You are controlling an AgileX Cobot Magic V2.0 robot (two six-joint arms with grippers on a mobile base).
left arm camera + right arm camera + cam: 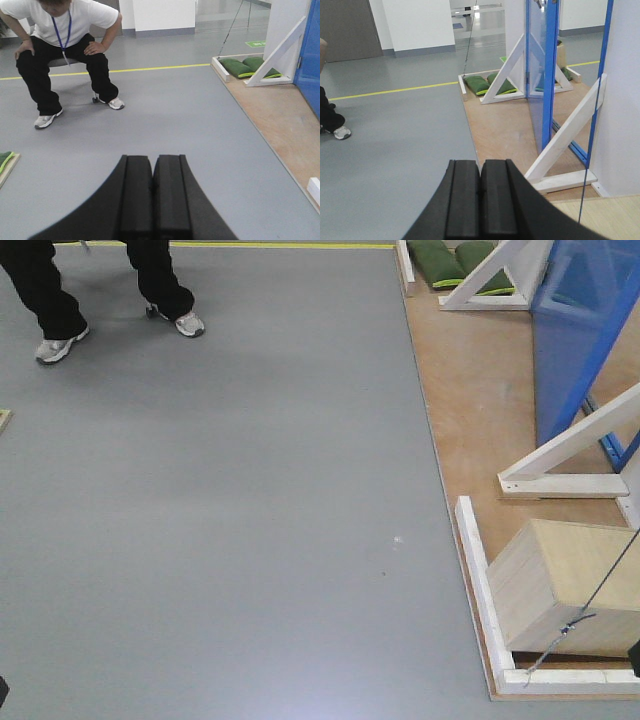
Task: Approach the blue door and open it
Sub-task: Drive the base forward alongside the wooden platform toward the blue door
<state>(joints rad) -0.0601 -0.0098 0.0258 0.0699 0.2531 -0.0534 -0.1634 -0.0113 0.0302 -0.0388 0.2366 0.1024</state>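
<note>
The blue door [540, 75] stands upright on a wooden platform [500, 125], ahead and to the right, seen nearly edge-on in the right wrist view. Its glossy blue panel [580, 340] also shows at the top right of the front view, and as a blue strip [312, 55] at the right edge of the left wrist view. My left gripper [152, 159] is shut with nothing in it and hangs over grey floor. My right gripper [480, 164] is shut and empty too, well short of the door. Both are far from the door.
White diagonal braces [565, 135] and a white panel [625, 100] flank the door. Green sandbags [480, 85] weigh down the far brace. A wooden box [570, 585] sits on the platform's near corner. A person [65, 50] sits at the far left, in front of a yellow floor line [150, 69].
</note>
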